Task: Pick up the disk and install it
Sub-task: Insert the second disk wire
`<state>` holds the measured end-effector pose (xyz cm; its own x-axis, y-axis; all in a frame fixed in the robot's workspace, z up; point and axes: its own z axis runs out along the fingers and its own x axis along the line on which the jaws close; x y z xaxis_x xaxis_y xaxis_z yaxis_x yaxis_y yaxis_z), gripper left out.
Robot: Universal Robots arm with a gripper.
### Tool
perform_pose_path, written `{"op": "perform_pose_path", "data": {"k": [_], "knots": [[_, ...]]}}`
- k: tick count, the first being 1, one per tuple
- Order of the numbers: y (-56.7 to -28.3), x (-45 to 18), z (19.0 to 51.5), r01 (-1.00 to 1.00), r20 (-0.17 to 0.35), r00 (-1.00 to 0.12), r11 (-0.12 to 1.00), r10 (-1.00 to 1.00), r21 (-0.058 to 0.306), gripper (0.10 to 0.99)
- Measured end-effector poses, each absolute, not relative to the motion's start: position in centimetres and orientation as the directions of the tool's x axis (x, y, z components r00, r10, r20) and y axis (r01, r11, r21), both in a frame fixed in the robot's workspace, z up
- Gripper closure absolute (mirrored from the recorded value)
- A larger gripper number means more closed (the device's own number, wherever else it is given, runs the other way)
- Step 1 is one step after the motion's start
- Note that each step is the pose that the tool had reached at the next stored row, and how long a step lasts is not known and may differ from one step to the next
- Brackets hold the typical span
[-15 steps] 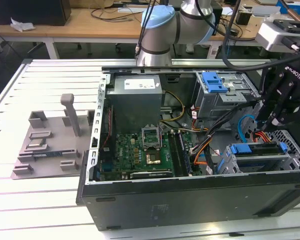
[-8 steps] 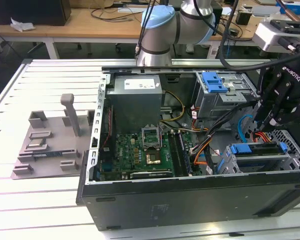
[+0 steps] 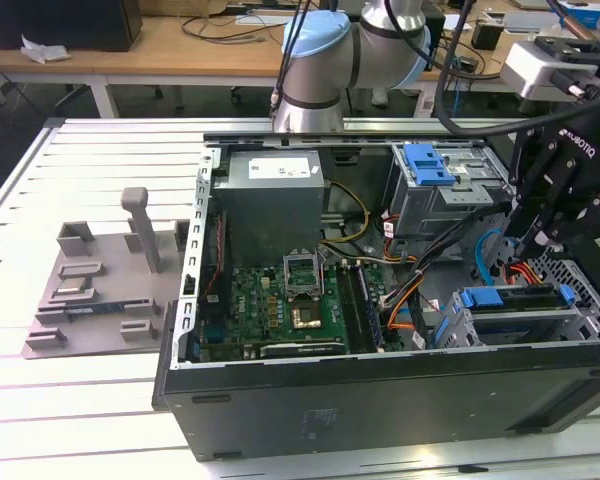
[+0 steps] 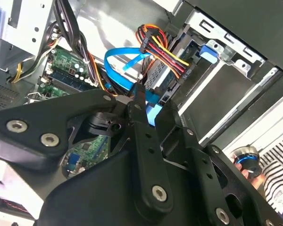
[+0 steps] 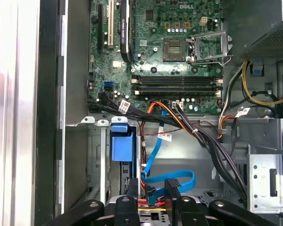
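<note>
Item: open computer case [image 3: 380,410] lying on its side on a slatted white worktop [image 3: 70,400].

- The disk [image 3: 510,298]: we see it, framed in its blue carrier, lying in the grey drive cage at the case's corner nearest the exterior view's right and lower edge. Orange and blue cables run just beside it.
- Gripper [image 3: 536,243]: black, and hangs just above the disk's cage. It is part open, and nothing shows clamped in it.
- Power supply [image 3: 270,195]: a grey box at the case's far edge, with a white label whose print is too small to read.
- Motherboard [image 3: 270,300]: green, with an open processor socket.
- Blue data cable [image 5: 172,178]: looped near the gripper.
- Grey fixture [image 3: 100,285]: lies on the worktop beside the case.
</note>
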<state>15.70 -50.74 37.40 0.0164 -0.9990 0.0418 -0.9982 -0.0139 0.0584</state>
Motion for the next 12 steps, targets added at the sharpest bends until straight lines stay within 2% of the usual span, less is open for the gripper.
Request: {"op": "perform_pose_path", "data": {"k": [8, 11, 12], "knots": [[-50.74, 15.69, 37.37, -0.998, 0.042, 0.021, -0.019, -0.999, 0.058, 0.741], [-50.75, 15.69, 37.37, -0.998, 0.042, 0.021, -0.019, -0.999, 0.058, 0.925], [-50.75, 15.69, 37.36, -0.998, 0.042, 0.021, -0.019, -0.999, 0.058, 0.925]]}}
